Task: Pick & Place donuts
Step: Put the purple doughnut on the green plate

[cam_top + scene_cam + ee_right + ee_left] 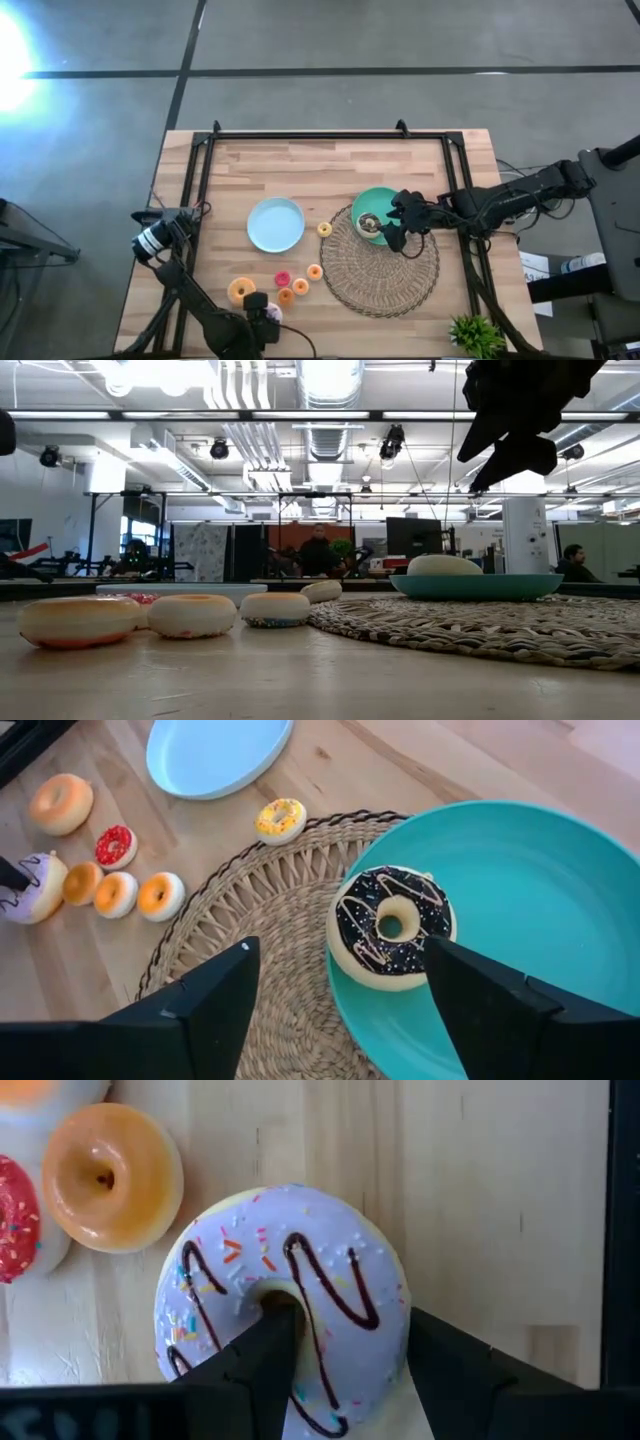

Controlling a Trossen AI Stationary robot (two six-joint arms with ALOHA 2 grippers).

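Observation:
My left gripper (350, 1335) is at the table's near edge (262, 306), closing on a lavender-white donut (290, 1280) with chocolate drizzle and sprinkles, which lies flat on the wood. Beside it lie a large orange donut (241, 291), a red one (283, 278) and small orange ones (300, 286). A yellow donut (280, 819) sits at the placemat's edge. My right gripper (340, 955) is open and hovers above the teal plate (540, 900), where a chocolate-frosted donut (392, 925) lies flat. My left gripper has one finger (270, 1340) inside the lavender donut's hole and the other (450, 1370) outside the ring, with the ring's wall (355, 1330) between them. The fingers come from above, pointing down. The donut lies flat on the table.
The light-blue plate (275, 224) lies left of the woven placemat (390, 270), which carries the teal plate. A small green plant (476, 333) stands at the near right corner. A black frame (330, 133) runs along the table's far and side edges. People are in the room behind.

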